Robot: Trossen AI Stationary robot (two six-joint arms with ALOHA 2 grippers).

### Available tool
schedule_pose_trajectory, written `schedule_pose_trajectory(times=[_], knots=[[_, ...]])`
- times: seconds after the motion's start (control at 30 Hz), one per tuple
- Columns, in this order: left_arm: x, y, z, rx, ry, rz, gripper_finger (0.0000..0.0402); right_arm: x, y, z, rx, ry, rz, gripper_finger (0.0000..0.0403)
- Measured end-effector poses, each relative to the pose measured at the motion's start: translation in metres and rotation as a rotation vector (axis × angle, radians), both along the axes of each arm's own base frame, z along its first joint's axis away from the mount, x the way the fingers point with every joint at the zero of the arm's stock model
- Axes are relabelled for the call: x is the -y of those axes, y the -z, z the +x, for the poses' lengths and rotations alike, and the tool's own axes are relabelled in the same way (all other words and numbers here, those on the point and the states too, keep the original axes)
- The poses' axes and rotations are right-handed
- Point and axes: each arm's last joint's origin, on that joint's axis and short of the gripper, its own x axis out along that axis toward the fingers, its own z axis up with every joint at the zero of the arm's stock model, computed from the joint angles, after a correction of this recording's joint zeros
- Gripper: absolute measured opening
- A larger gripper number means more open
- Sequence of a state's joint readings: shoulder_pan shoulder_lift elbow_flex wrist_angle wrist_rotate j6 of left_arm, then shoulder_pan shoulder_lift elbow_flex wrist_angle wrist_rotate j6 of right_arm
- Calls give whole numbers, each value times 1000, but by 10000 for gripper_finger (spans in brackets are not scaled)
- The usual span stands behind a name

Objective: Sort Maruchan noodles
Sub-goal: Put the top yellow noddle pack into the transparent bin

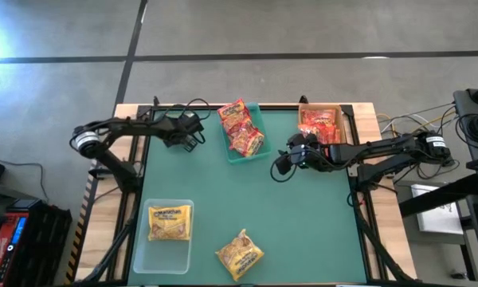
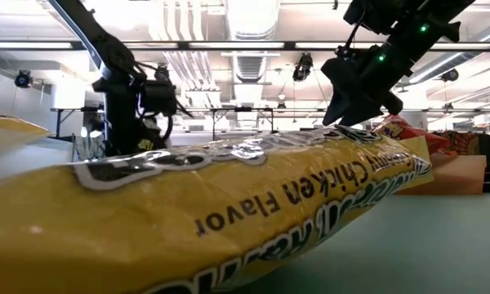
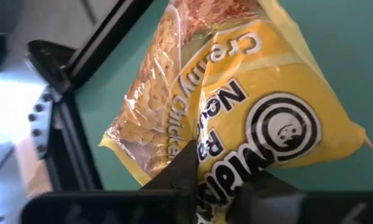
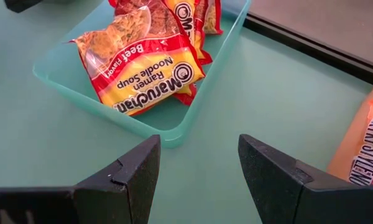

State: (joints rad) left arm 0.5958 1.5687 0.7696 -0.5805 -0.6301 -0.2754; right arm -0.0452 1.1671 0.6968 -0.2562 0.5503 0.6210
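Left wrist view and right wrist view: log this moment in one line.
left gripper shut on yellow crinkly plastic noodle packet | right gripper open beside teal rectangular plastic bin holding red noodle packets

We can see the left pincer tips from above; a yellow noodle packet fills the wrist view ahead of them, its lower edge cut off. Beside the right pincer, an orange packet runs off the frame, its lettering partly readable.
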Motion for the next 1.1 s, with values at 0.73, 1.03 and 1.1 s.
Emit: schedule_pose_trajectory(times=[0.73, 1.03, 1.1], knots=[[107, -54, 25, 384, 405, -243, 0, 1, 9, -5, -40, 9, -26, 206], [159, -59, 27, 432, 630, -464, 0, -2, 16, -7, -27, -1, 40, 206], [166, -59, 26, 439, 620, -480, 0, -5, 16, -6, -13, -32, 62, 206]])
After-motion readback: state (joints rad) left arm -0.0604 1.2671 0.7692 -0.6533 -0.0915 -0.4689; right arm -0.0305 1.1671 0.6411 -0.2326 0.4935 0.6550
